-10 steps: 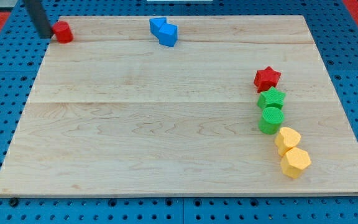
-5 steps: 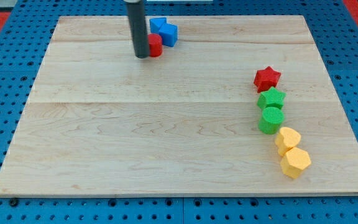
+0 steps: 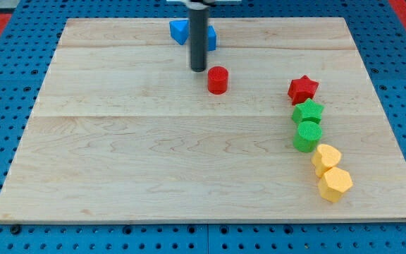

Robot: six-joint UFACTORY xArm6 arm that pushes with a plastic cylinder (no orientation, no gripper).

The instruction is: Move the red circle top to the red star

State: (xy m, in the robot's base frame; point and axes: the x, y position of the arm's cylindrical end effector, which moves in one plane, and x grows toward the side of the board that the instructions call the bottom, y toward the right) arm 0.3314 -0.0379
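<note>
My tip (image 3: 199, 69) (a bare rod end effector, nothing to clamp) sits just up-left of the red circle (image 3: 218, 80), with the red star (image 3: 302, 89) well off toward the view's right.

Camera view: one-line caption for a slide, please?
My tip sits just up-left of the red circle block, left of the red star block.

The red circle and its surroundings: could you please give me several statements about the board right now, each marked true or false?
1. The red circle touches the red star. False: bare board lies between them.
2. My tip is up and to the view's left of the red circle. True.
3. The green star sits just below the red star. True.
4. The yellow blocks are at the view's top left. False: they are at the lower right.
</note>
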